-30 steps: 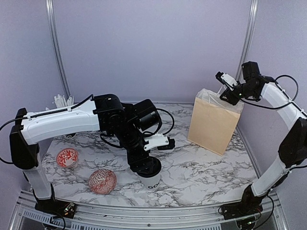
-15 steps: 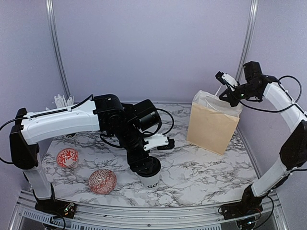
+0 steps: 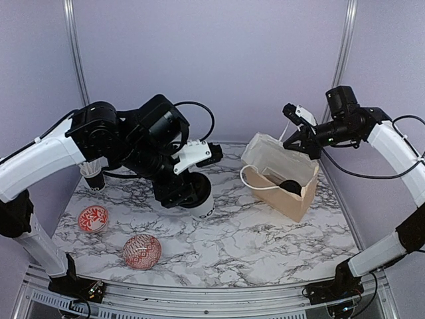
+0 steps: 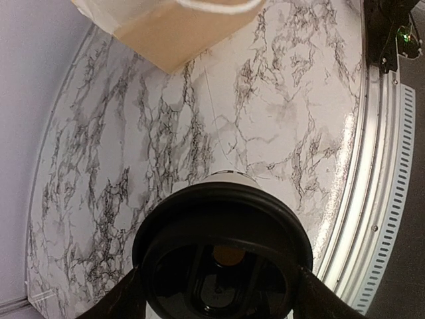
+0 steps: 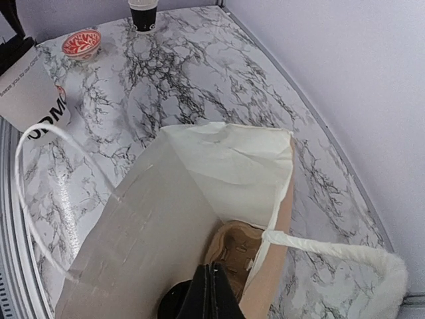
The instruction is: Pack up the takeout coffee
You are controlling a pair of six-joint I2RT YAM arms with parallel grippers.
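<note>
Marble table [image 3: 265, 246], cup [image 3: 201, 205] now lifted, bag [image 3: 291, 198] tipped

Cup [image 4: 222, 252]: wall hidden beneath own lid, left wrist view; left fingers [image 4: 109, 306] cropped at lower edge. Paper bag [image 5: 153, 232]: carrier [image 5: 236, 249] and a black lid [image 5: 174, 302] inside largely concealed by bag walls. Right fingers [image 5: 211, 292]: cropped, tips only.

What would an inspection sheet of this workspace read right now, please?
Surface: marble-pattern table, no spills seen.
Job's things: lidded cup held by left gripper; black lid and pulp carrier inside tilted paper bag.
Clutter: left bowl, front bowl, small cup at back left.
Grippers: left shut on lidded cup; right gripper shut empty above bag's opening.
Cables: black cable loops on both arms, unsnagged.
Surroundings: lilac walls, metal frame posts.
</note>
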